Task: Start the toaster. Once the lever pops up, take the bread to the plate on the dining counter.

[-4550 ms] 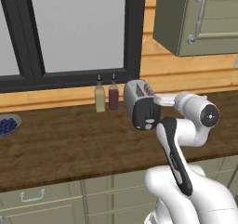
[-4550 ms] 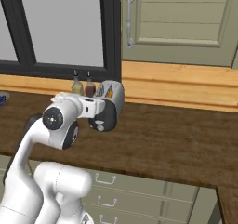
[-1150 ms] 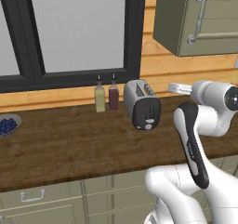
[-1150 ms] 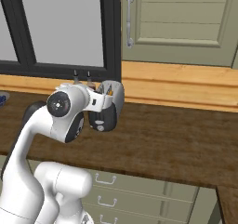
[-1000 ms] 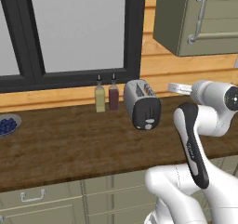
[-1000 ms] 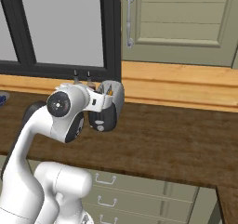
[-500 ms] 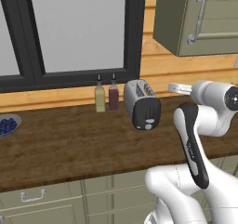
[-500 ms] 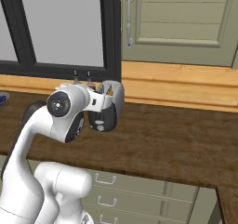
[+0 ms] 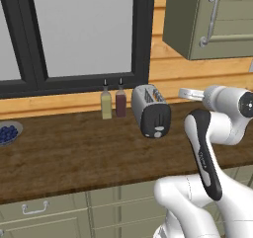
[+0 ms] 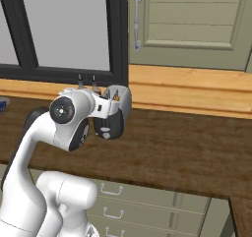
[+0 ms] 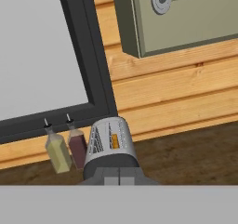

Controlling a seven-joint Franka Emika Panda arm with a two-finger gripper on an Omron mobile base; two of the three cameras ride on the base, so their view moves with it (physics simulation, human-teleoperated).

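The silver toaster (image 9: 150, 109) stands on the wood counter below the window, its black end panel facing me. The pale lever (image 9: 157, 134) sits low on that panel. An orange-brown edge of the bread (image 11: 114, 141) shows in one slot. My gripper (image 9: 181, 92) hovers just right of the toaster at the height of its top, a short way off it, and touches nothing. In the hand view its two finger tips (image 11: 119, 181) stand pressed together, shut on nothing, with the toaster (image 11: 110, 146) straight ahead. The plate and the dining counter are out of view.
Two small bottles, one yellowish (image 9: 106, 105) and one dark red (image 9: 120, 102), stand just left of the toaster against the wall. A grey bowl of blue berries (image 9: 8, 133) sits at the far left. An upper cabinet (image 9: 212, 19) hangs above the arm. Drawers (image 10: 113, 189) run below the counter.
4.5 s ago the gripper was at the toaster's black end panel by the lever; it has since pulled back to the right and up. Nothing has moved over the last second.
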